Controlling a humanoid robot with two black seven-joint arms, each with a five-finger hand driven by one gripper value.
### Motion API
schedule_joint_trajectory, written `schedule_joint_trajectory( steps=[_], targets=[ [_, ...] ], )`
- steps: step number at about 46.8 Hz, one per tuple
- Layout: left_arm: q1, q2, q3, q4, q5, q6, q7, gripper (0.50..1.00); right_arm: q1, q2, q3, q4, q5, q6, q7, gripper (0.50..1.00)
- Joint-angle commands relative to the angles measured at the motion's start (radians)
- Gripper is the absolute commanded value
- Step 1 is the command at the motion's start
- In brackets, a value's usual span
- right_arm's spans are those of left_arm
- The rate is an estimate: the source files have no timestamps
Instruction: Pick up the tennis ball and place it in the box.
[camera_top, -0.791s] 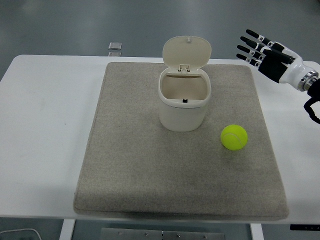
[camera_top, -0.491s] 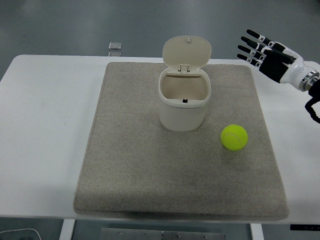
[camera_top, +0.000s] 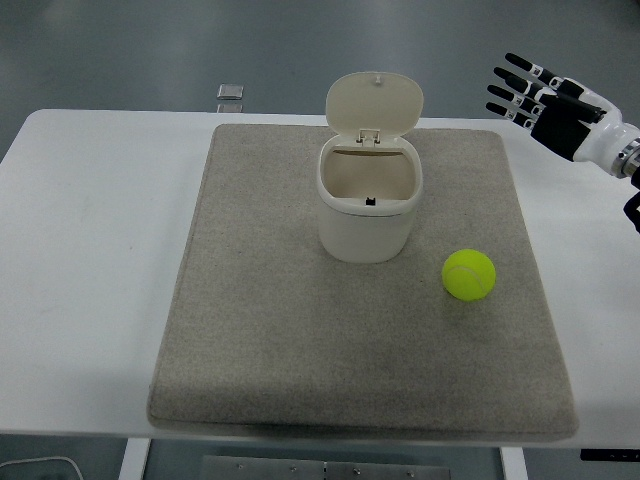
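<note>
A yellow-green tennis ball (camera_top: 469, 274) lies on the grey mat (camera_top: 260, 330), to the right of and a little nearer than the box. The box (camera_top: 369, 200) is a cream bin standing upright at the mat's middle back, its hinged lid (camera_top: 374, 103) tipped up and open. My right hand (camera_top: 540, 100) hovers at the far right, above the table's back right part, fingers spread and empty, well away from the ball. The left arm does not show.
The mat covers the middle of the white table (camera_top: 90, 250). A small grey square object (camera_top: 230, 92) lies just past the table's far edge on the left.
My right hand has drifted to the right and slightly up, away from the box and ball. The ball and box have not moved.
</note>
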Motion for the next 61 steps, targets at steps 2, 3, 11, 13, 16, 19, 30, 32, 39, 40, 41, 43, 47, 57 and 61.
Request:
schedule_joint_trajectory(
  steps=[2, 3, 11, 13, 16, 19, 30, 32, 39, 40, 41, 43, 47, 57, 61],
  targets=[
    [0.0, 0.0, 0.001, 0.004, -0.001, 0.0, 0.0, 0.992, -0.005, -0.002, 0.0, 0.0, 0.0, 0.042, 0.0, 0.915],
    [0.0, 0.0, 0.0, 0.006, -0.001, 0.0, 0.0, 0.992, -0.006, -0.003, 0.0, 0.0, 0.0, 0.048, 0.002, 0.915],
    [0.0, 0.0, 0.0, 0.003, 0.0, 0.0, 0.0, 0.992, -0.016, -0.016, 0.0, -0.003, -0.002, 0.062, 0.003, 0.915],
    [0.0, 0.0, 0.0, 0.003, 0.0, 0.0, 0.0, 0.992, -0.015, -0.02, 0.0, -0.003, -0.002, 0.065, 0.003, 0.915],
    [0.0, 0.0, 0.0, 0.003, 0.0, 0.0, 0.0, 0.992, -0.015, -0.04, 0.001, -0.003, -0.002, 0.083, 0.003, 0.915],
    [0.0, 0.0, 0.0, 0.003, 0.0, 0.0, 0.0, 0.992, -0.013, -0.054, 0.001, -0.003, 0.0, 0.097, 0.003, 0.915],
    [0.0, 0.0, 0.0, 0.003, 0.0, 0.0, 0.0, 0.992, -0.015, -0.078, 0.001, -0.003, -0.003, 0.114, 0.003, 0.913],
    [0.0, 0.0, 0.0, 0.003, 0.0, 0.0, 0.0, 0.992, -0.013, -0.082, 0.001, -0.003, -0.008, 0.116, 0.003, 0.913],
    [0.0, 0.0, 0.0, 0.003, -0.001, 0.0, 0.0, 0.992, -0.013, -0.112, 0.003, -0.003, -0.074, 0.123, 0.009, 0.913],
    [0.0, 0.0, 0.0, 0.003, -0.001, 0.0, 0.0, 0.992, -0.013, -0.112, 0.003, -0.003, -0.083, 0.123, 0.009, 0.913],
    [0.0, 0.0, 0.0, 0.003, 0.0, 0.0, 0.0, 0.992, -0.013, -0.112, 0.003, -0.003, -0.087, 0.123, 0.009, 0.913],
    [0.0, 0.0, 0.0, 0.003, 0.0, 0.0, 0.0, 0.992, -0.015, -0.114, 0.003, -0.003, -0.095, 0.125, 0.009, 0.913],
    [0.0, 0.0, 0.0, 0.003, -0.001, 0.0, 0.0, 0.992, -0.013, -0.117, 0.003, -0.002, -0.1, 0.126, 0.009, 0.913],
    [0.0, 0.0, 0.0, 0.003, 0.0, 0.0, 0.0, 0.992, -0.015, -0.161, 0.007, -0.003, -0.166, 0.231, 0.011, 0.913],
    [0.0, 0.0, 0.0, 0.003, -0.001, 0.0, 0.0, 0.992, -0.015, -0.172, 0.012, -0.003, -0.23, 0.231, 0.021, 0.913]
  ],
)
